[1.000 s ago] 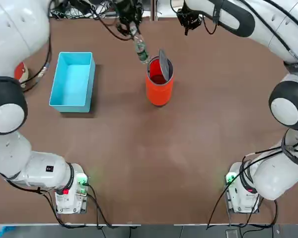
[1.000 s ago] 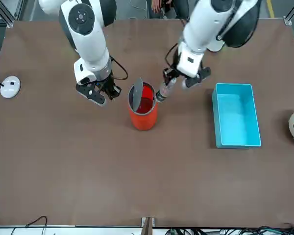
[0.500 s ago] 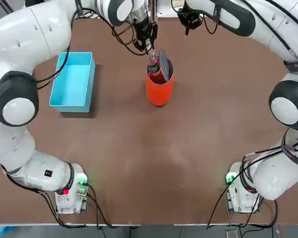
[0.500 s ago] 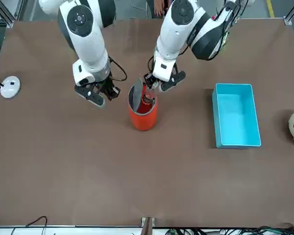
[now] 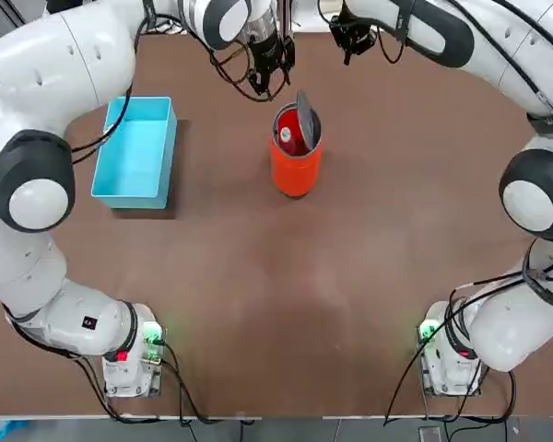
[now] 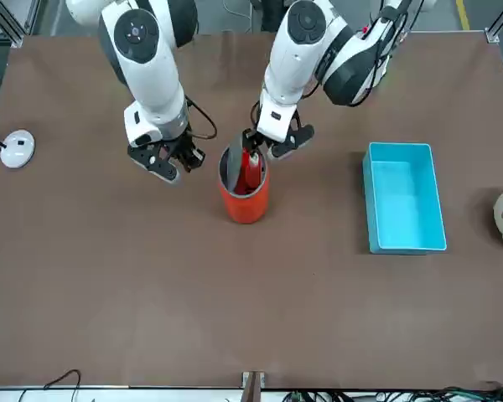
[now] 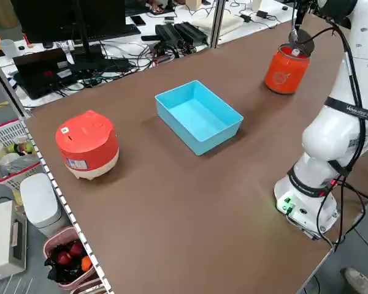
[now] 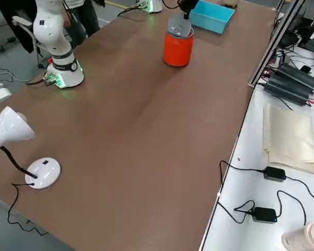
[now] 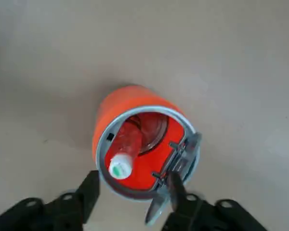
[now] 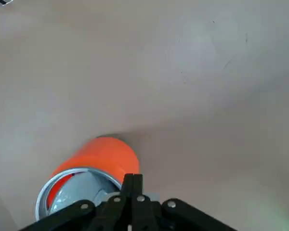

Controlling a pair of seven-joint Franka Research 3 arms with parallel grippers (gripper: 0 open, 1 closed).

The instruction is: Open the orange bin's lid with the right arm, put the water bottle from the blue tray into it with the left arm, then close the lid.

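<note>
The orange bin (image 5: pixel 295 166) stands mid-table with its grey lid (image 5: pixel 304 112) flap tipped upright, so the mouth is uncovered. The water bottle (image 9: pixel 121 159) leans inside the bin, pale cap up, and also shows in the front view (image 6: pixel 252 167). My left gripper (image 9: pixel 132 192) hovers just above the bin's far rim (image 5: pixel 267 78), open, with nothing between its fingers (image 9: pixel 89 190). My right gripper (image 6: pixel 163 159) hangs beside the bin, apart from it, shut and holding nothing; its wrist view shows the fingertips (image 10: pixel 132 185) pressed together. The blue tray (image 5: pixel 134 152) holds nothing.
A red-and-white rounded object (image 7: pixel 87 144) sits beyond the tray near the table's left edge. A white lamp base (image 6: pixel 17 149) is at the table's right side. Monitors and cables lie past the far edge (image 7: pixel 110 43).
The left gripper carried the tilted bottle over the bin, lowered it in and opened; the bottle now rests inside. The right arm has stayed put.
</note>
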